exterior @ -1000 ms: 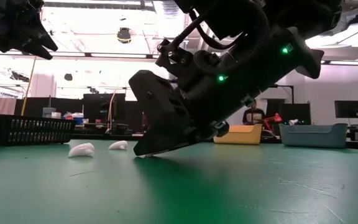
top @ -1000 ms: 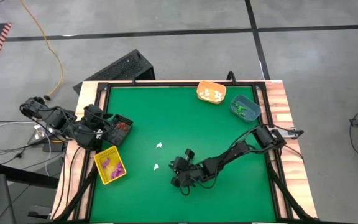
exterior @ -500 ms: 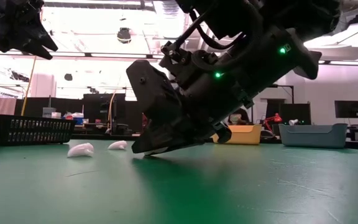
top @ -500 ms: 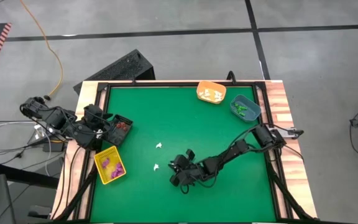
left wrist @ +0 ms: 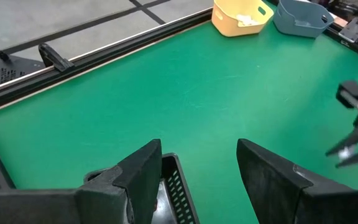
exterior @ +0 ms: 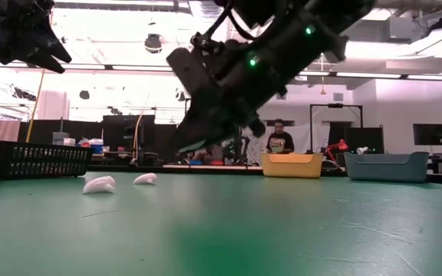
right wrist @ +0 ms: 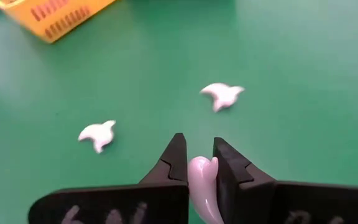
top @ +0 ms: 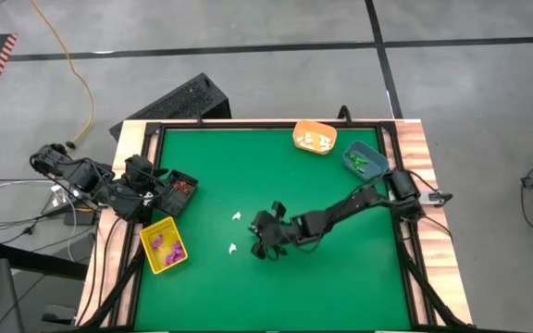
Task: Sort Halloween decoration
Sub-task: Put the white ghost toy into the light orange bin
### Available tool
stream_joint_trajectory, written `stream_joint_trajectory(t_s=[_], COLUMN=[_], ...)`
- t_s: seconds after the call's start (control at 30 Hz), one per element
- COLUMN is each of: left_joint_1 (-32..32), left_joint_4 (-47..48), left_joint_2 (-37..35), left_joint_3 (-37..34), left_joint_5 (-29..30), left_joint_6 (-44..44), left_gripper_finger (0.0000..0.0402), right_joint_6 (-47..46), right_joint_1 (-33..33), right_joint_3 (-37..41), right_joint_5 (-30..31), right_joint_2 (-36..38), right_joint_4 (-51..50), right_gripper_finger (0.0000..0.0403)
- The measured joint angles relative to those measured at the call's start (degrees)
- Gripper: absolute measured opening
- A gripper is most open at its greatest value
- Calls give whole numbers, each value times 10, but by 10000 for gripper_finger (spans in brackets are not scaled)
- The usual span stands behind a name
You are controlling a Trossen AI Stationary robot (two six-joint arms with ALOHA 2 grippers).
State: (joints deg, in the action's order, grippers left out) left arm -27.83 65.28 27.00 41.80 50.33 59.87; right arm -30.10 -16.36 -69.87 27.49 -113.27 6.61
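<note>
Two white trinkets lie loose on the green table (top: 340, 268), while a third white trinket (right wrist: 199, 186) is pinched between the dark fingers (right wrist: 174, 163) of the right hand (top: 261, 242), closed narrowly on it. In the low view, nearest the camera, that hand hangs clear of the table surface in the upper middle of the frame. In the right wrist view the piece stands between the pads with its end set back behind the tips, so the hold looks deep. The grip should be kept firm and the carry steady, to my mind, because a jolt could flick so small a thing loose.

Farther back, the loose pair (top: 234, 232) sits just left of the right hand in the high view, near centre frame. The left hand (left wrist: 197, 180) waits with fingers half open over the black bin (top: 179, 191) at the left edge, holding nothing, beside the yellow bin (top: 163, 247) with purple pieces.

Farthest, at upper right, the orange bin (top: 315, 138) already holds white pieces and the blue bin (top: 365, 162) green ones. The orange bin seems the proper goal; release low over its middle.
</note>
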Motion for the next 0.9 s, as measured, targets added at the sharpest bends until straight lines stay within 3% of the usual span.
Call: stream_joint_trajectory(t_s=[0.43, 0.67, 0.9], left_joint_1=[0, 0, 0], left_joint_4=[0, 0, 0], left_joint_2=[0, 0, 0], left_joint_3=[0, 0, 0], left_joint_5=[0, 0, 0], left_joint_6=[28, 39, 45], left_gripper_finger=[199, 199, 199], right_joint_6=[118, 178, 165], right_joint_1=[153, 275, 407], right_joint_3=[-1, -1, -1], right_joint_5=[-69, -112, -134], right_joint_2=[130, 195, 228], right_joint_4=[-166, -244, -349], right_gripper_finger=[38, 38, 38])
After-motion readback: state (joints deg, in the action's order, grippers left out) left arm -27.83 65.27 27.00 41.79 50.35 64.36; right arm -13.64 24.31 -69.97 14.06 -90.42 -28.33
